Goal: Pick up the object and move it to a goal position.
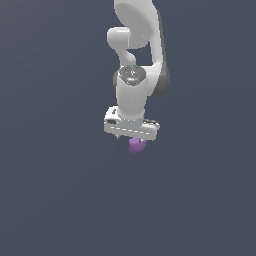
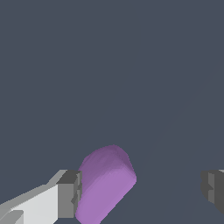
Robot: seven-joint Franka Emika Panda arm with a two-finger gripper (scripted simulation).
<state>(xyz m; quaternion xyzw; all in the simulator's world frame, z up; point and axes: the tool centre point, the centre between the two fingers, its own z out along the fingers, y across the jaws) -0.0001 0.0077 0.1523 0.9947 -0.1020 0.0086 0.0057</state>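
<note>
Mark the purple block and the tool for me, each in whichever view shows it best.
purple block (image 2: 106, 183): wrist view, on its broad lit face.
tool (image 2: 142, 189): wrist view, midway between its two fingertips.

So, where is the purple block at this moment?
In the exterior view the purple block sits directly under the gripper; in the wrist view it lies between the open fingers, beside one.

The ground (image 1: 55, 200) is one flat, dark blue-grey sheet. It fills both views, with no edge, line or mark on it anywhere. A little purple block (image 1: 136, 145) shows against it, under the arm. I think the block lies on the ground, but I cannot tell whether it touches or hangs just above.
</note>
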